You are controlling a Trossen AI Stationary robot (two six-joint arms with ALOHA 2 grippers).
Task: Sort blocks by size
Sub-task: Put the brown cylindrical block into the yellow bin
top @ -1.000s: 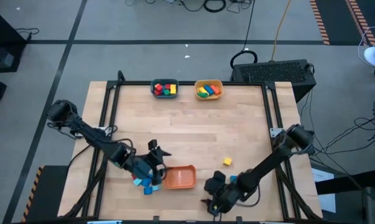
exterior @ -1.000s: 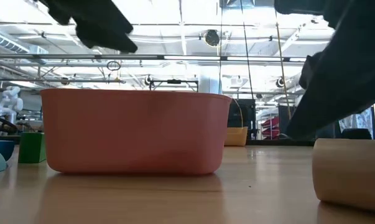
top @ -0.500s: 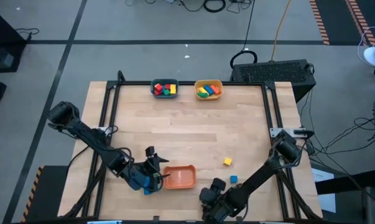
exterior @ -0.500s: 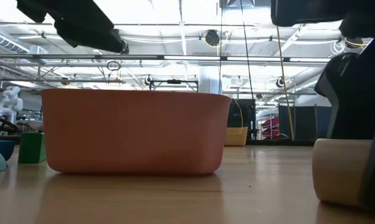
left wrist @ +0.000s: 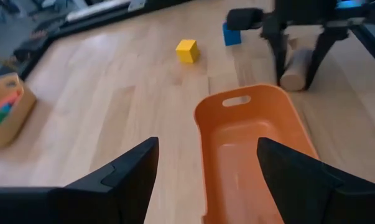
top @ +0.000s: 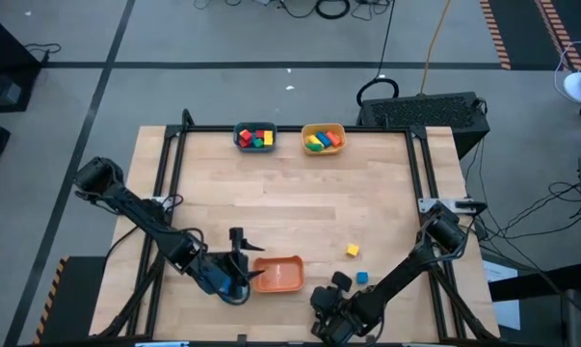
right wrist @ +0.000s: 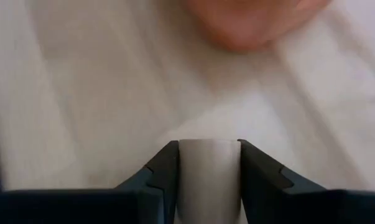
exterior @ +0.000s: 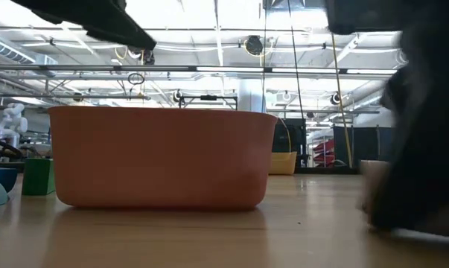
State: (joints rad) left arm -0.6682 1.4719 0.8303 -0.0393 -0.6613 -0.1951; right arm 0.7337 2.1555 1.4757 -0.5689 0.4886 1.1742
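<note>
A: Right claw (right wrist: 208, 163)?
B: Down at the near edge of the tabletop (top: 290, 198), just right of the orange bowl (top: 278, 275). Pinching the plain wooden block (right wrist: 208, 171), one finger flat against each side.

A: Left claw (left wrist: 204, 167)?
B: Spread wide, nothing between the fingers. Poised at the near left end of the orange bowl, facing along it.

A: Anything in that bowl?
B: Nothing visible inside from the left wrist view.

A: Other blocks?
B: Yellow cube (top: 353, 251) and blue cube (top: 361, 278) lying loose on the wood, right of the orange bowl, near each other but apart. Green block (exterior: 37, 177) seen low at the left, beside the orange bowl. More at the far edge: mixed red, yellow and green ones in the teal bowl (top: 254, 138); yellow, blue, green and red ones in the yellow bowl (top: 323, 139) just beside it.
</note>
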